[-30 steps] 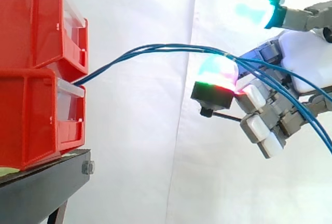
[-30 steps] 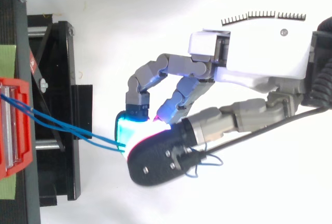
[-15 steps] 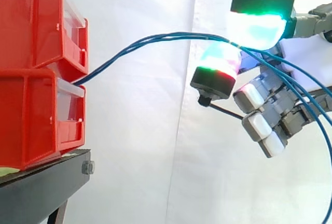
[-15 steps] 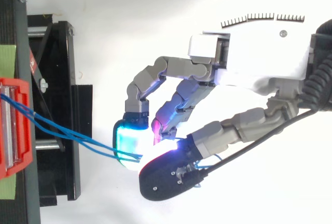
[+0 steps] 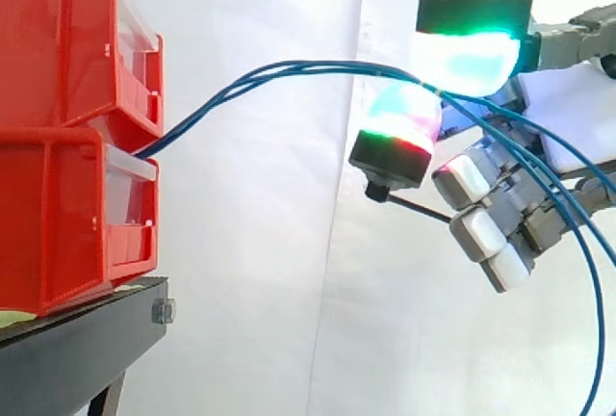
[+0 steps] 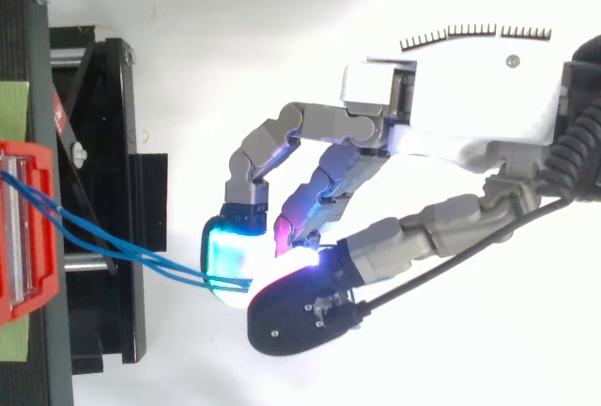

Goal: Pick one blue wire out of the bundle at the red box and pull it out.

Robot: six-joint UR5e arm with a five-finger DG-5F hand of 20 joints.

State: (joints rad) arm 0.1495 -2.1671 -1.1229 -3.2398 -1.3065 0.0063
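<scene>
Wires (image 5: 269,74), thin, blue and glossy, several strands bunched together, leave the gap between the two stacked bins (image 5: 58,137) at left of the side view, arc up across mid frame to the hand (image 5: 568,113) at upper right, then droop in loose loops to the lower right edge. The bins are hard red plastic and boxy, with clear plastic strips on the fronts; they sit on a black metal stand (image 5: 87,339) with a bolt head at its corner, before a white fabric curtain (image 5: 269,272) with soft vertical folds. The hand has a white shell palm, grey jointed fingers and thick rounded pads (image 5: 467,50). In the side view the strands pass between the upper pad, glowing green and white, and a lower pad glowing green and red, so the hand is pinching the wires; I can't tell how many strands are caught. The remaining fingers curl under at right, white-tipped and off the wires. The top view gives the wires (image 6: 160,263) fanning apart as they run from the red bin (image 6: 28,237) at the left edge over the stand (image 6: 94,143) to a cyan pad at lower centre, with the hand (image 6: 470,96) reaching in from the right and the thumb's black back covering the pinch.
</scene>
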